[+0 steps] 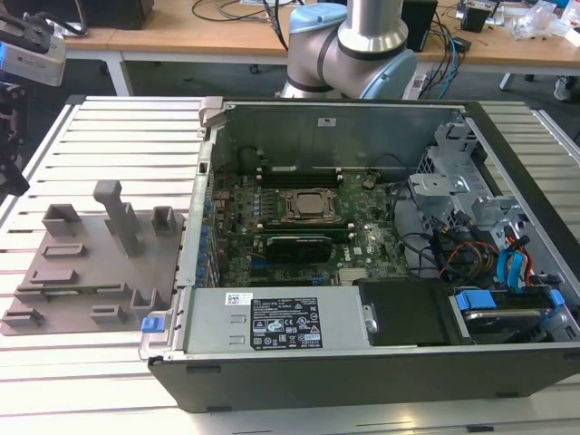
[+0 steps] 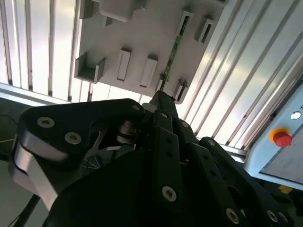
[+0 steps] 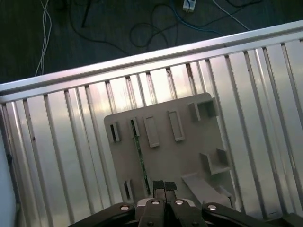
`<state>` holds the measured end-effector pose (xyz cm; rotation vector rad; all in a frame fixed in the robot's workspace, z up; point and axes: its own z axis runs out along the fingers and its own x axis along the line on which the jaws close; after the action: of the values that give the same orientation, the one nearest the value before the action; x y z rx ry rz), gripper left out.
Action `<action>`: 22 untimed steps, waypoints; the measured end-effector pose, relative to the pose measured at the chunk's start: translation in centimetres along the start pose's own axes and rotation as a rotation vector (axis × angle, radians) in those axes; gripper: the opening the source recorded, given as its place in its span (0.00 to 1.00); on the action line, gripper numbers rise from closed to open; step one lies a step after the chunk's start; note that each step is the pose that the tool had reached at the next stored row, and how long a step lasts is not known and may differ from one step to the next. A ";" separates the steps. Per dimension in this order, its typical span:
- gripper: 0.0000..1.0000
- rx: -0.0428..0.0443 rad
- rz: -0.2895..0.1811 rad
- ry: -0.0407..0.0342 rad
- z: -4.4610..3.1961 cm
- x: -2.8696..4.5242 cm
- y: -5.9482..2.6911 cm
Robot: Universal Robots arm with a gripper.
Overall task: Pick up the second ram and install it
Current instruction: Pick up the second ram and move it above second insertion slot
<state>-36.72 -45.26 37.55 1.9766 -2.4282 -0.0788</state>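
The second ram (image 3: 140, 158) is a thin green stick standing on edge in a slot of the grey holder plate (image 3: 177, 161). In the second wrist view the ram (image 2: 173, 49) runs away from the fingertips across the plate (image 2: 142, 33). My gripper (image 3: 164, 185) hangs above the plate, well above the stick. Its two fingers are pressed together and hold nothing. In the exterior view the gripper (image 1: 11, 154) is at the far left edge, above the holder plate (image 1: 86, 272).
An open computer case (image 1: 362, 362) lies at the exterior view's right of the plate, with the motherboard and its processor socket (image 1: 311, 206) exposed. A green stick (image 1: 304, 234) sits in a slot beside the socket. Grey blocks (image 1: 113, 213) rise from the plate. Everything rests on a ribbed aluminium table (image 3: 57, 142).
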 end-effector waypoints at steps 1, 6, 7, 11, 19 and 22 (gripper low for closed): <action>0.10 -0.0004 -0.019 0.0009 0.00 0.00 0.00; 0.10 -0.0021 -0.084 0.0038 0.00 0.00 0.00; 0.10 -0.0023 -0.099 0.0044 0.00 0.00 0.00; 0.10 -0.0036 -0.149 0.0067 0.00 0.00 0.00; 0.29 -0.0039 -0.159 0.0063 0.00 0.00 0.00; 0.36 -0.0041 -0.159 0.0061 0.05 0.00 0.00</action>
<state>-36.72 -45.26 37.50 2.1607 -2.2614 -0.0786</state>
